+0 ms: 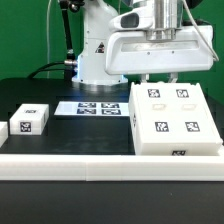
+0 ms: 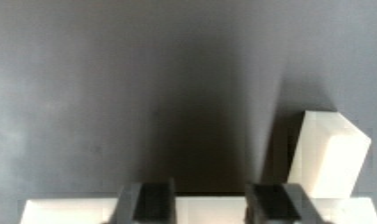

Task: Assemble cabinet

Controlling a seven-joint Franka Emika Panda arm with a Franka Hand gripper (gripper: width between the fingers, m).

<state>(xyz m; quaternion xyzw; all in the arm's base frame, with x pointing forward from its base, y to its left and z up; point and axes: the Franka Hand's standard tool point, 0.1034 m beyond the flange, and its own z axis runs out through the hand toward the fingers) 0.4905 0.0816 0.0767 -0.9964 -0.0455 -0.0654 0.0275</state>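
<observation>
At the far edge of the cabinet (image 1: pixel 170 115), the claw (image 1: pixel 165 76) has its jaws narrowly apart and gripping it, seemingly tilting the cabinet up.

A green backdrop (image 1: pixel 22 30) fills the rear from ten to two o'clock, above a matte black table (image 1: pixel 40 92) under soft, even light.

Black table (image 1: pixel 80 135), marker board (image 1: pixel 95 107), tagged white cube (image 1: pixel 30 118), perhaps a second beside it, long white rail (image 1: pixel 100 162)
</observation>
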